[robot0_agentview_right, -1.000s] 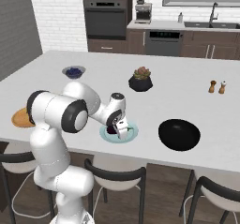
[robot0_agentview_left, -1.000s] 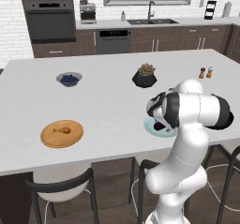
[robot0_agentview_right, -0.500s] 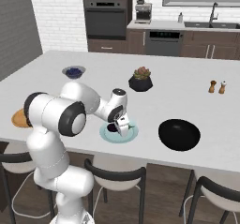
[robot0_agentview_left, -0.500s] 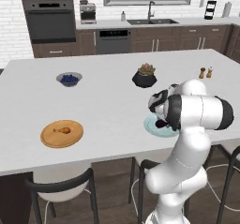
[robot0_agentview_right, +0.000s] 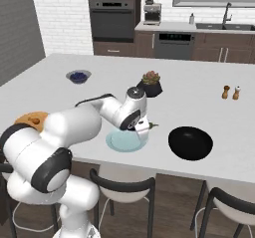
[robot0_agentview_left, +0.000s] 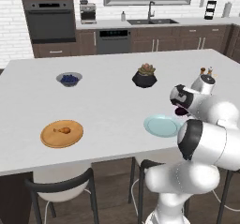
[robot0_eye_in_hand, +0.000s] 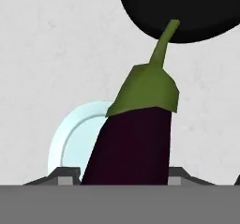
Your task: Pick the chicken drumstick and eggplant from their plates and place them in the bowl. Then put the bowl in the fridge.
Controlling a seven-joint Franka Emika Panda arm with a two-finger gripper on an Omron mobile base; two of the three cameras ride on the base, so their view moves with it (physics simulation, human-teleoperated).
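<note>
Tool [robot0_agentview_right: 141, 127] clenched on eggplant [robot0_eye_in_hand: 133, 138] — lifted clear of teal plate [robot0_agentview_right: 125, 141], stem cap pointing at black bowl [robot0_agentview_right: 190, 143]. In right base view bowl sits at 3 o'clock from plate, on counter [robot0_agentview_right: 199, 90]. My plan: carry straight across, keep height over rim, lower into bowl centre, then let go — not early. Drumstick [robot0_agentview_left: 62, 130] waits on wooden plate [robot0_agentview_left: 62, 134], near side of counter.
</note>
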